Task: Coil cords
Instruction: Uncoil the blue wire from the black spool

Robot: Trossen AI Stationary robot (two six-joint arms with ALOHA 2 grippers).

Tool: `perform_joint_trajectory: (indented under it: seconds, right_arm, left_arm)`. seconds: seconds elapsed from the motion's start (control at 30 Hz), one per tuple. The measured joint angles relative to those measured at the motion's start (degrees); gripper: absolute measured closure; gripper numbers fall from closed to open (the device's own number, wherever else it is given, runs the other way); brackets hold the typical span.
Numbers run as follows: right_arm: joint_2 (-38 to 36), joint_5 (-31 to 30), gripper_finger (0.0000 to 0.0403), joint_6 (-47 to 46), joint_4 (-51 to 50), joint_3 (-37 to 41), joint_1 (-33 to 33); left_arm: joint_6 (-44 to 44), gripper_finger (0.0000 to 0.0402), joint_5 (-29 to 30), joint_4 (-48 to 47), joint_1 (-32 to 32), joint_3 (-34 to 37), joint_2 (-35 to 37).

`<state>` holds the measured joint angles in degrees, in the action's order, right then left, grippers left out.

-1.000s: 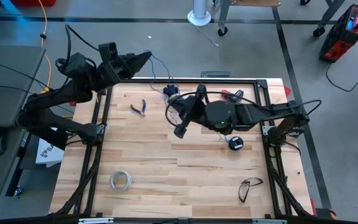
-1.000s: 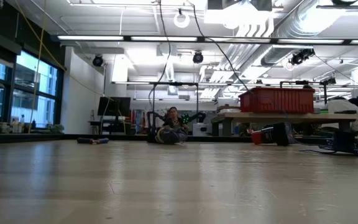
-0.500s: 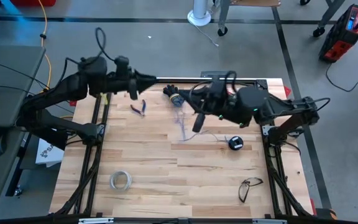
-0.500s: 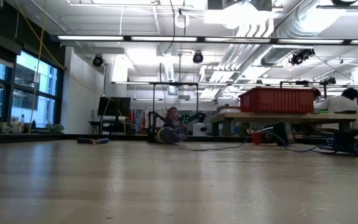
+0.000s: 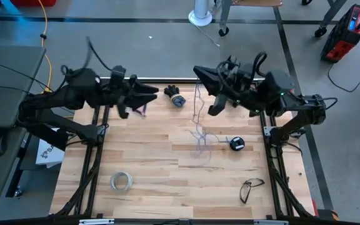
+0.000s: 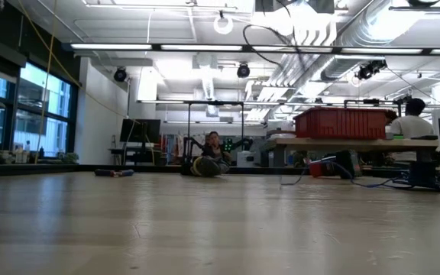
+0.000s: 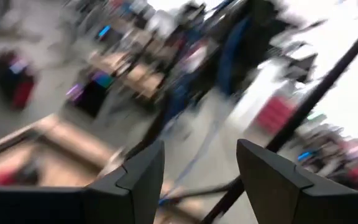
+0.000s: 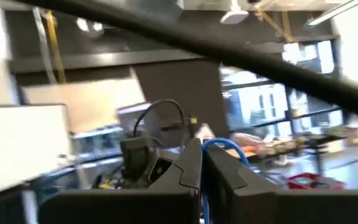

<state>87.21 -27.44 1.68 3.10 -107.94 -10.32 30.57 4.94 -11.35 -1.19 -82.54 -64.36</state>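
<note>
High view: showed left end effector [image 5: 154, 94] raised over the far left part of the wooden surface [image 5: 149, 162], fingers spread apart, gripping nothing visible. Showed right end effector [image 5: 199, 72] lifted above the far edge, pinched on the thin bluish-grey wire [image 5: 199, 128], which dropped from the tip and gathered in loose loops near the middle of the surface. Showed the small dark spool [image 5: 237, 144] lying just right of those loops, wire running to it. Also showed a small dark bundle [image 5: 175, 99] near the far edge between the two arms, pliers [image 5: 140, 110] partly under the left arm, a whitish ring of tape [image 5: 122, 181] toward the near left, and eyeglasses [image 5: 250, 187] toward the near right. Low view: looked level across the bare surface [image 6: 220, 229]; caught the bundle [image 6: 205, 165] far off, a red bin [image 6: 340, 122] on a bench behind, and a seated person [image 6: 412, 118] at the right; wire visible right of centre. Left wrist view: blurred, yet showed both dark fingers [image 7: 138, 180] well apart with nothing between. Right wrist view: showed fingers [image 8: 191, 171] pressed together, a blue strand [image 8: 225, 146] curving just above them.
</note>
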Motion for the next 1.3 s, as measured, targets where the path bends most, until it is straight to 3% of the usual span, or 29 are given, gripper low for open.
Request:
perform_joint_trajectory:
  seconds: [0.17,0.23,0.4,0.67,1.3]
  right_arm:
    - [0.40,-0.89,0.0403,-0.34,-2.41,0.08,0.98]
    - [1.19,0.83,0.0403,-0.38,1.35,0.04,1.34]
    - [1.61,1.14,0.0403,-2.96,-1.55,0.00,3.30]
    - [1.84,2.03,0.0403,-3.18,-1.66,0.02,4.24]
    - [1.86,4.44,0.0403,-3.19,-1.82,0.02,4.26]
  left_arm:
    - [-2.61,0.0206,0.05,8.91,-0.81,-0.02,-0.02]
    - [-2.74,0.0206,-0.57,9.23,-0.81,-0.02,-0.15]
    - [-2.45,0.0206,-6.58,8.87,-0.79,-0.04,-2.23]
    - [-6.63,0.0206,-7.49,7.27,-1.06,0.00,-7.48]
    - [-24.36,0.0206,0.15,5.33,-1.18,-0.04,-13.69]
